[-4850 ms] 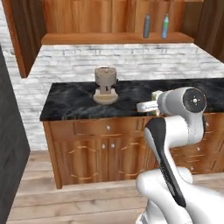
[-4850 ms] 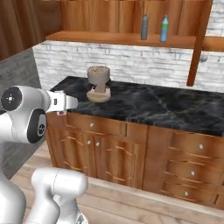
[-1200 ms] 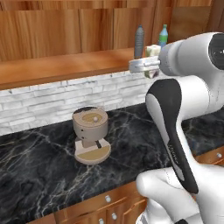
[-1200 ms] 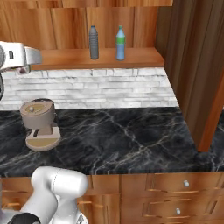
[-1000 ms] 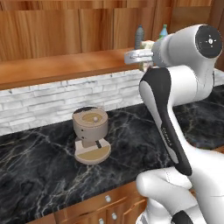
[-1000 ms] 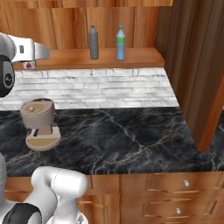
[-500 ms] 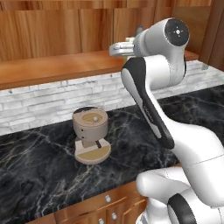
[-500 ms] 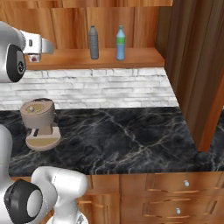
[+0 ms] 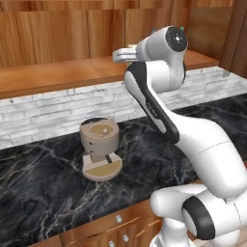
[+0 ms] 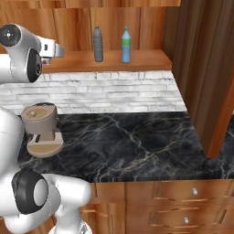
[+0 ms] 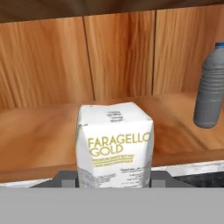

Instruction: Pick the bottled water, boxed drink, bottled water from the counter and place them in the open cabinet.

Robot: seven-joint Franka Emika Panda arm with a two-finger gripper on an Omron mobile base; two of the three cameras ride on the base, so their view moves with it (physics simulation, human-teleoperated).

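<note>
My gripper (image 11: pixel 113 180) is shut on the boxed drink (image 11: pixel 114 146), a white carton printed in gold, held upright just in front of and above the cabinet's wooden shelf board (image 11: pixel 39 144). In the left base view the gripper (image 9: pixel 121 55) is at shelf height, left of the arm's big joint. In the right base view the gripper (image 10: pixel 56 49) sits at the left part of the shelf (image 10: pixel 146 59). Two bottled waters stand on that shelf: a grey one (image 10: pixel 97 44) (image 11: pixel 211 87) and a blue one with a green cap (image 10: pixel 126 45).
A brown coffee machine (image 9: pixel 100 147) (image 10: pixel 41 128) stands on the black marble counter (image 9: pixel 202 120) (image 10: pixel 137 137) below the shelf. A dark wooden cabinet side (image 10: pixel 205 73) rises on the right. Drawer fronts with silver knobs (image 10: pixel 194 192) lie under the counter.
The arm has swung left along the shelf with the carton still in the gripper. The bottles and the coffee machine have stayed put.
</note>
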